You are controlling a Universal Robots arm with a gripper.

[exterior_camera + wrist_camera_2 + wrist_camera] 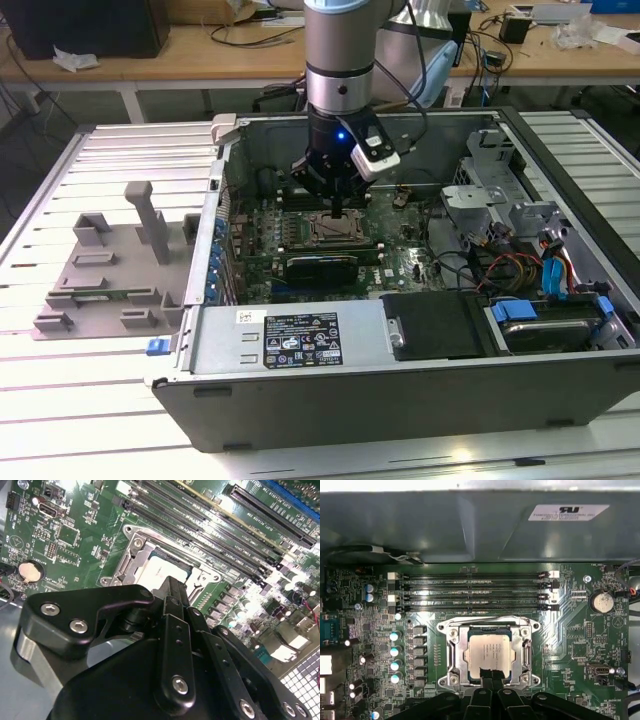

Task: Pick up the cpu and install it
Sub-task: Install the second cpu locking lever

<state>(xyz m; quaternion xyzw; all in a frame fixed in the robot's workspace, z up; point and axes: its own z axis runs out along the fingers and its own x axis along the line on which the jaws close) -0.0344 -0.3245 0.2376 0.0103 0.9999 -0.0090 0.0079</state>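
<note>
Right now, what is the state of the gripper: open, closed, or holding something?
Gripper: fingers together at the edge of the cpu, which lies in the socket; it is closed and holds nothing.

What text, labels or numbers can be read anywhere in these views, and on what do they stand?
None can be quoted.
The white sticker on the case wall, first wrist view: print illegible.
The black label on the case's front panel, exterior view: symbols and lines, illegible.
The cpu lid: faint print, illegible.
The motherboard: tiny white markings, illegible.
</note>
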